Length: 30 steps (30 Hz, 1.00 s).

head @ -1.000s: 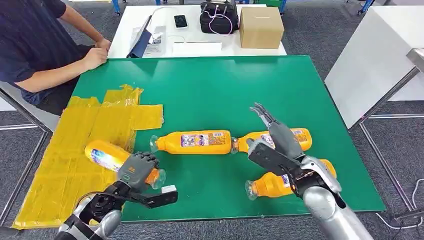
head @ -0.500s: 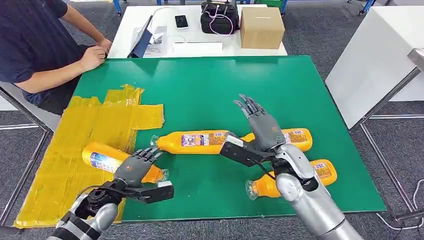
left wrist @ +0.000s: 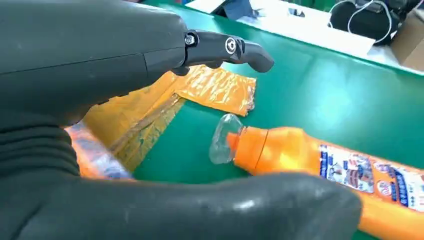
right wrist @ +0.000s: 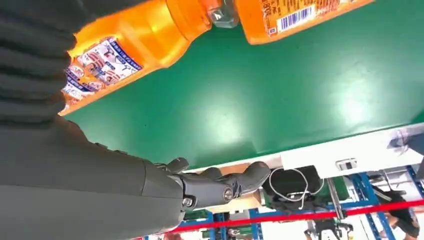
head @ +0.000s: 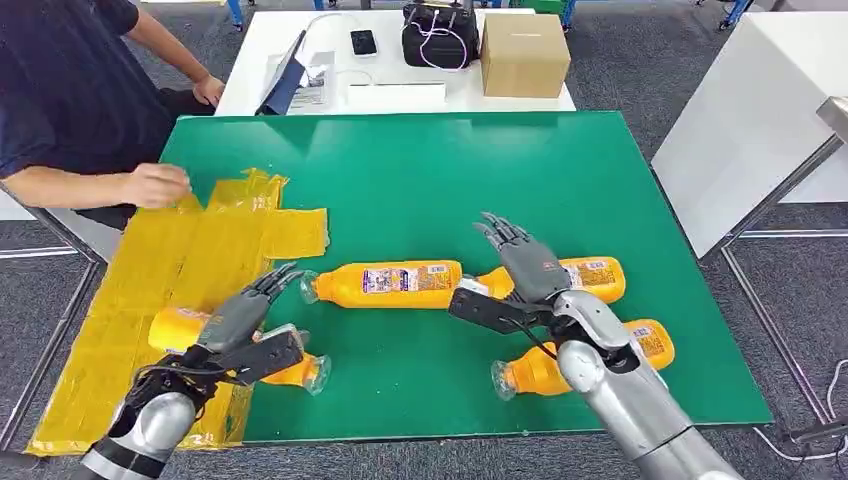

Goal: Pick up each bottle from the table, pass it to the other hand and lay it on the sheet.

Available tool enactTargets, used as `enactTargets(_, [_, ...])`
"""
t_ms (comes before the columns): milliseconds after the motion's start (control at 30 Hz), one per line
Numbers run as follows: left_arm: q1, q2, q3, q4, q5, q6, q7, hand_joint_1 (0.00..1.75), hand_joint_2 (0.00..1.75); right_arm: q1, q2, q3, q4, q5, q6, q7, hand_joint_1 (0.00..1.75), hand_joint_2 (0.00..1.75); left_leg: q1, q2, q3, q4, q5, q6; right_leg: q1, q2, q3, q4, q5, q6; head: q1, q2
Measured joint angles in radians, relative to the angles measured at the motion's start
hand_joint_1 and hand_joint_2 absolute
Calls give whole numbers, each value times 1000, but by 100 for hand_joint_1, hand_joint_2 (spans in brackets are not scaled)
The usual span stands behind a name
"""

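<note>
A robot's left hand (head: 240, 330) hovers with fingers spread and holding nothing just above an orange bottle (head: 185, 330) that lies half on the yellow sheet (head: 190, 250) at the left of the green table (head: 420, 170), its clear cap end poking out onto the green. The right hand (head: 525, 275) is likewise released, fingers extended over the neck of the far-right bottle (head: 590, 275), with its black wrist-camera mount reaching toward the base of the middle bottle (head: 385, 283); whether it touches either cannot be told. Those two bottles lie end to end across the centre of the table, the right one's cap against the middle one's base, as the right wrist view also shows. A fourth bottle (head: 535, 372) lies near the table's front edge, partly hidden by the right arm. A person's hand (head: 155, 185) is at the far end of the sheet. Behind the green table, a white table carries a cardboard box (head: 523, 52), a black bag (head: 438, 35) and a phone (head: 364, 42).
</note>
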Motion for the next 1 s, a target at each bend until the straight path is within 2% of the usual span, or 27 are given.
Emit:
enactTargets(333, [56,-49,150,-180,227,9,-99,0,0,-64,7,50,123,17,29,-11,0,175,0,1,0,0,0,0,0,0,0,0,0,0,0,0])
enactTargets(633, [92,-131,235,-250,649,-123,-178,0,0,-186,78,147,255,0,61,-33,0,175,0,1,0,0,0,0,0,0,-1,0,0,0,0,0])
enactTargets(867, [92,-137,242,-256,673,-134,-179,0,0,-208,96,163,287,-8,62,-35,0,175,0,1,0,0,0,0,0,1,-1,0,0,0,0,0])
enactTargets(933, [92,-151,250,-269,699,-148,-180,0,0,-259,159,205,374,-17,61,-36,0,175,0,0,0,0,1,0,0,0,-1,1,0,0,0,0])
enactTargets(1000, [91,-154,250,-269,702,-154,-180,0,0,-272,177,214,404,-24,60,-36,0,175,0,1,0,0,1,0,0,0,-1,1,0,0,0,0])
